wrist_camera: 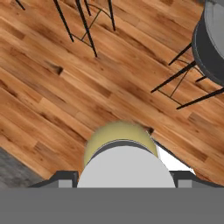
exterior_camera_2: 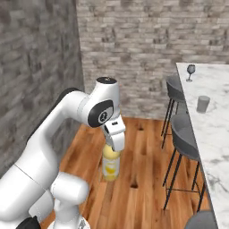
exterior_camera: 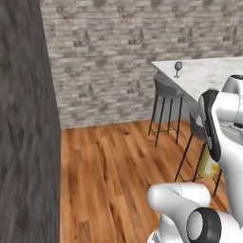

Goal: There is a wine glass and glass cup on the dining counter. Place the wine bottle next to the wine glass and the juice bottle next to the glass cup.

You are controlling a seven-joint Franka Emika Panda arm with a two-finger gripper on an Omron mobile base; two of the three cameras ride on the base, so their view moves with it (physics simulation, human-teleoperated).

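The juice bottle (exterior_camera_2: 110, 166), yellow with a pale label, hangs upright over the wooden floor with my gripper (exterior_camera_2: 113, 151) shut on its top. In the hand view its grey cap and yellow shoulder (wrist_camera: 120, 140) sit between the finger tips. A yellow part of the bottle (exterior_camera: 208, 166) peeks out behind my forearm. The wine glass (exterior_camera: 178, 68) (exterior_camera_2: 191, 72) stands at the far end of the dining counter (exterior_camera: 211, 78) (exterior_camera_2: 214, 134). The glass cup (exterior_camera_2: 203, 103) stands nearer on the same top, well to the right of the gripper. The wine bottle is out of view.
Grey stools (exterior_camera: 167, 93) (exterior_camera_2: 184, 136) line the counter's side between the arm and the marble top. A stool seat (wrist_camera: 210, 48) and thin black legs show below the hand. A dark wall (exterior_camera: 26, 142) rises at the left, a brick wall (exterior_camera_2: 134, 44) behind.
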